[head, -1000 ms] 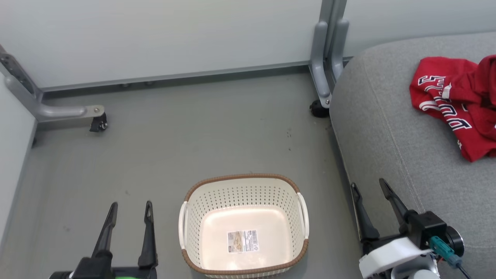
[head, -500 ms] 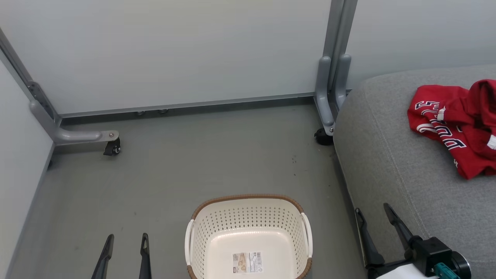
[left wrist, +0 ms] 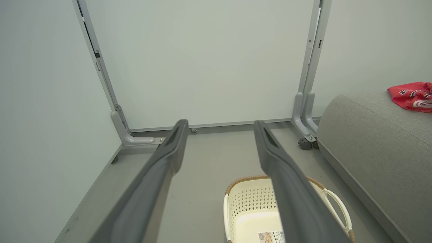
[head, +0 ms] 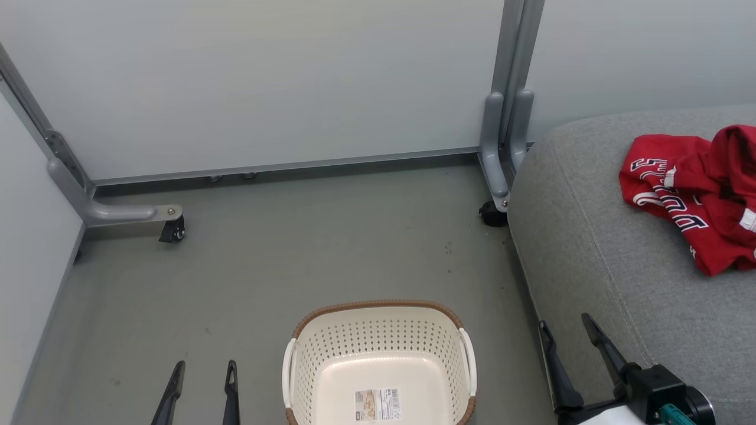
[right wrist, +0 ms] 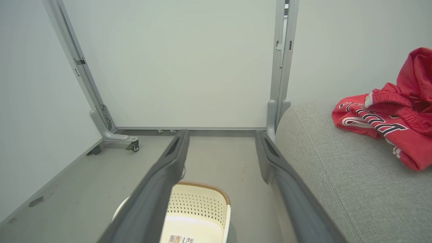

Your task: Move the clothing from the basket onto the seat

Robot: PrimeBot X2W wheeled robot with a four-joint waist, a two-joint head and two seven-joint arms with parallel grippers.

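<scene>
The red clothing [head: 697, 195] with white trim and outlined letters lies bunched on the grey seat [head: 596, 254] at the right; it also appears in the left wrist view [left wrist: 411, 96] and the right wrist view [right wrist: 388, 125]. The cream basket [head: 378, 354] with a brown rim stands on the floor at the bottom centre, holding just its label sticker [head: 377, 405]. My left gripper [head: 204, 375] is open, left of the basket, nothing between its fingers. My right gripper [head: 564, 333] is open too, at the seat's front edge, right of the basket [right wrist: 199, 206].
Pale partition panels close off the back and left. Their grey feet on castors stand at the left [head: 171, 227] and beside the seat's corner [head: 490, 212]. Grey floor [head: 307, 248] stretches between the basket and the panels.
The head view has tilted up, so the basket, both grippers and the clothing sit lower in the picture. Both grippers stay open. The clothing and basket have not moved.
</scene>
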